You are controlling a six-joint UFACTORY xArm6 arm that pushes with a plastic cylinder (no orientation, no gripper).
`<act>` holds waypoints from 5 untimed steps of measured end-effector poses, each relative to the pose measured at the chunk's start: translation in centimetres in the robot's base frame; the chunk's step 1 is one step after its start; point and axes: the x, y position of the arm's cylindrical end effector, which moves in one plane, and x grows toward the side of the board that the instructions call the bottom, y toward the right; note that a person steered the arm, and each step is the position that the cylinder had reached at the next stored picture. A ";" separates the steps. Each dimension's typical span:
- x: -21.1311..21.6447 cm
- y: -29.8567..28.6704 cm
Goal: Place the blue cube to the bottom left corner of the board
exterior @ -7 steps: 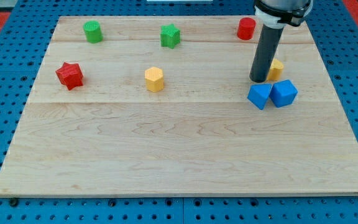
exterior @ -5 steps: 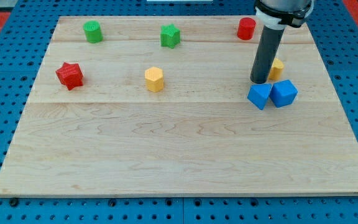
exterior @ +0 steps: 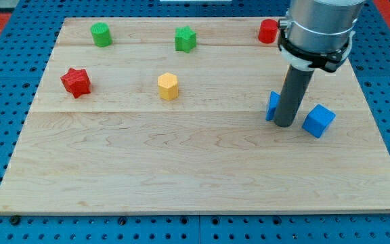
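My tip (exterior: 284, 124) stands on the board at the view's right, between two blue blocks. A blue block (exterior: 272, 105) sits just to its left and is partly hidden behind the rod. The blue cube (exterior: 318, 120) lies just to its right, turned at an angle, a small gap away. The bottom left corner of the board (exterior: 9, 202) is far across the board from them.
A green cylinder (exterior: 101, 34), a green star (exterior: 185, 38) and a red cylinder (exterior: 268, 31) line the top. A red star (exterior: 76, 81) and a yellow hexagonal block (exterior: 168, 86) sit left of centre. The arm hides the yellow block seen earlier.
My tip has moved down the view, from above the two blue blocks to between them. The blue cube has been pushed right and down; the other blue block shifted slightly.
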 end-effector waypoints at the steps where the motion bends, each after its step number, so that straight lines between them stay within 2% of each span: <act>1: -1.7 0.8; 2: -4.5 2.6; 5: -0.1 12.6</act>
